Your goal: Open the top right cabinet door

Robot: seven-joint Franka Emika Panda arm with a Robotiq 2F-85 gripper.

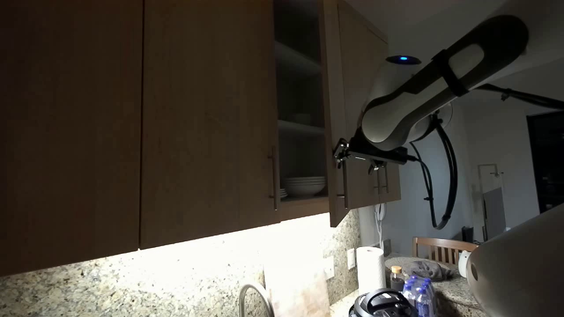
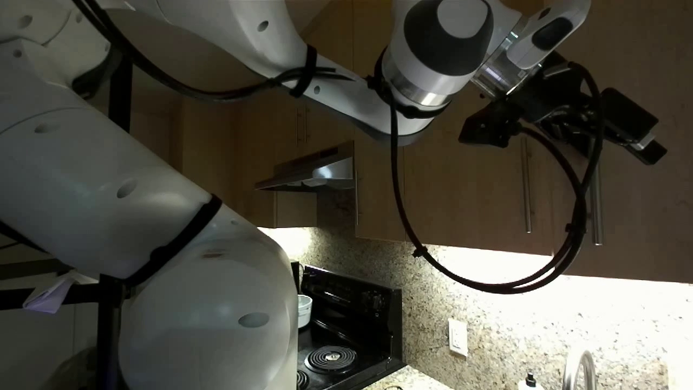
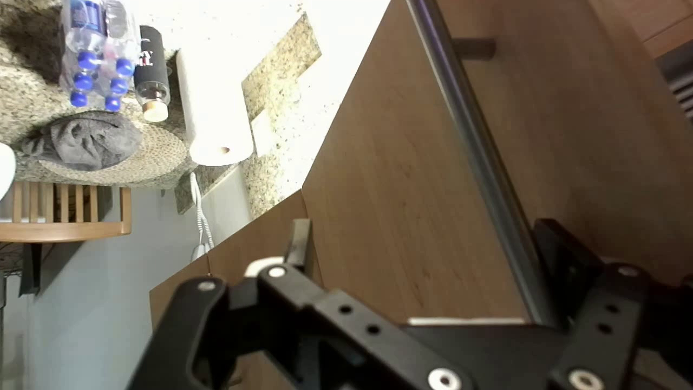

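The top right cabinet door stands partly open in an exterior view, swung out from the cabinet front. Its slim metal handle is near the lower free edge. In the wrist view the door fills the middle and its handle runs diagonally. My gripper is open, its fingers wide apart. The handle passes between them, close beside the right finger; I cannot tell whether they touch. In an exterior view the gripper is at the door, by the handle's upper end. In an exterior view the gripper is partly hidden by cables, and I cannot pick out the door.
Inside the open cabinet are shelves and stacked bowls. A wide closed door adjoins on one side, with its own handle. Below are a faucet, paper towel roll and bottles. Cable loops hang from the arm.
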